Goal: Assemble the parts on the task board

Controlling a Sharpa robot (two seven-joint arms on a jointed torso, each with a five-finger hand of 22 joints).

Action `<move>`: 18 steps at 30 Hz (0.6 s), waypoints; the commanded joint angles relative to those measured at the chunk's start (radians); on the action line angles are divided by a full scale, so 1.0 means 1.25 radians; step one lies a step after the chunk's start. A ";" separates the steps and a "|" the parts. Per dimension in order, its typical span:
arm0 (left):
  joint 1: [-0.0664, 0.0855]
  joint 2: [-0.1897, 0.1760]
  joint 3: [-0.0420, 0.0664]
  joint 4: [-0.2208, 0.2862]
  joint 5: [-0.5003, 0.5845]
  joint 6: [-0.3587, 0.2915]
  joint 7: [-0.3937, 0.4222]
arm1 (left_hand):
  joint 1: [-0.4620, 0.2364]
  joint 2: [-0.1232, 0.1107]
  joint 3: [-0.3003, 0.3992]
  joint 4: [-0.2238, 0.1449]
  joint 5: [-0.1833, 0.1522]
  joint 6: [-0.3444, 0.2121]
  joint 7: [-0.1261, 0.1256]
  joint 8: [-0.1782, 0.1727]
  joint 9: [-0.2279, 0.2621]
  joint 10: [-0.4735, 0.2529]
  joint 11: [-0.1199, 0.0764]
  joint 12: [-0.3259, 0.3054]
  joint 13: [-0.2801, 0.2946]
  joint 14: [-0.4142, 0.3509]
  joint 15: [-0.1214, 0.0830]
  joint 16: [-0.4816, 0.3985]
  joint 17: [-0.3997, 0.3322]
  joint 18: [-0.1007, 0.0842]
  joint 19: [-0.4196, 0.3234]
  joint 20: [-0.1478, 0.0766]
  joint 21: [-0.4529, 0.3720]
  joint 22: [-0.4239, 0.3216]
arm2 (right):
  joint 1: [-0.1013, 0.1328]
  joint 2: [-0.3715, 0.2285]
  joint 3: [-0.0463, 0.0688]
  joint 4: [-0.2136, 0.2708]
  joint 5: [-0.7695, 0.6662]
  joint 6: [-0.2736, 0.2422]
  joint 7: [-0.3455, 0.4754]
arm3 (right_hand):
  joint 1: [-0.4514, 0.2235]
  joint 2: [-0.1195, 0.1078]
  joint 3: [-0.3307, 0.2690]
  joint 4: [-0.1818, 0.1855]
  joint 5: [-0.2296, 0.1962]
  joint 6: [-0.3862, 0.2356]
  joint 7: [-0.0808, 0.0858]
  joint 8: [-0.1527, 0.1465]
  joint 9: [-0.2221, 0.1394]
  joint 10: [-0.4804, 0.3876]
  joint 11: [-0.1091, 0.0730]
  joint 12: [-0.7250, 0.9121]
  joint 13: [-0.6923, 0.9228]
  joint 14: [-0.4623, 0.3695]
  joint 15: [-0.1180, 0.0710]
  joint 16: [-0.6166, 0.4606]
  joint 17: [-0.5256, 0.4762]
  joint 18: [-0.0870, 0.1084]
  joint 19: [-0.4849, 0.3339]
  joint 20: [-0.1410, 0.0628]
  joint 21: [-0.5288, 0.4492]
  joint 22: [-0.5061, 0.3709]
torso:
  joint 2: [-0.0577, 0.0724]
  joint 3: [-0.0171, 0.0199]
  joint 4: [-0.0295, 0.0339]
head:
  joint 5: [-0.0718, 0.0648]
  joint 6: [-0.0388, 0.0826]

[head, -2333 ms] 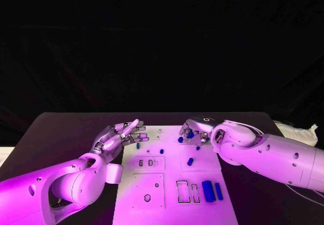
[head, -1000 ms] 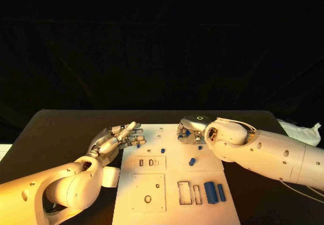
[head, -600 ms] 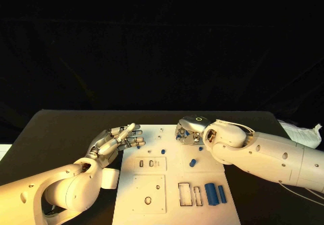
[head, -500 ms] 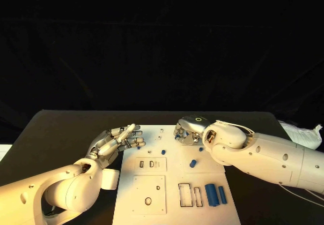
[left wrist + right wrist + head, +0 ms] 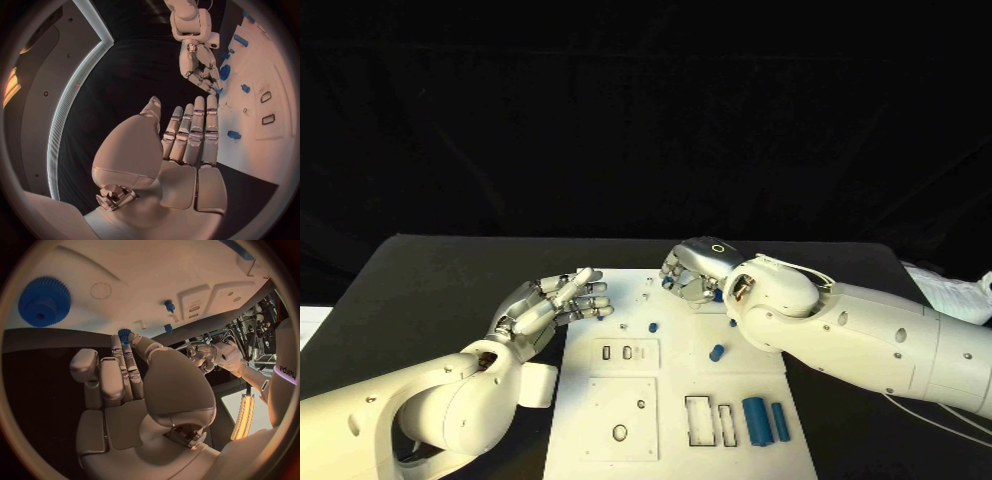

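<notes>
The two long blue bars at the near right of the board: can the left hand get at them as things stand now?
Probably yes. The left hand is open at the task board's left edge, and the blue bars lie uncovered; the right arm passes close beside them, though.

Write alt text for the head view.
Two white robot arms reach over a white task board on a black table. The right hand curls over the board's far end; the left hand hovers open at its left edge. Blue parts lie scattered.

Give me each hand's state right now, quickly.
Left hand: open, fingers straight and together, holding nothing.
Right hand: pinching a small blue gear-shaped part at its fingertips over the white task board.
</notes>
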 commanded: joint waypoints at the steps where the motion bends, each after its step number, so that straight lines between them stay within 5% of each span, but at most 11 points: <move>1: 0.001 0.001 0.001 0.002 0.001 0.013 0.003 | 0.002 0.007 -0.001 -0.004 0.002 0.002 0.004 -0.005 -0.001 0.001 0.004 -0.002 -0.001 0.005 0.002 -0.003 0.001 0.009 0.003 0.000 -0.006 -0.001 | 0.003 0.015 0.001 -0.014 -0.019 -0.024 -0.010 | 0.014 0.002 0.025 -0.018 0.003 0.000 0.008 -0.004 -0.001 -0.005 0.001 0.001 0.002 0.024 0.000 0.005 0.002 -0.013 0.002 0.005 0.005 0.001 | 0.002 -0.0001 0.0000 | 0.001 0.001; 18: 0.001 -0.001 0.001 0.007 0.001 0.014 0.002 | 0.002 0.007 -0.001 -0.004 0.002 0.002 0.004 -0.005 -0.001 0.001 0.004 -0.002 -0.001 0.005 0.002 -0.003 0.001 0.009 0.003 0.000 -0.006 -0.001 | 0.006 0.080 0.000 -0.093 -0.024 -0.016 0.000 | 0.013 -0.001 0.027 -0.018 0.002 -0.002 0.009 -0.005 -0.001 -0.007 0.002 0.001 0.002 0.024 0.001 0.007 0.004 -0.013 0.001 0.005 0.007 0.003 | 0.004 -0.0001 0.0022 | 0.005 0.001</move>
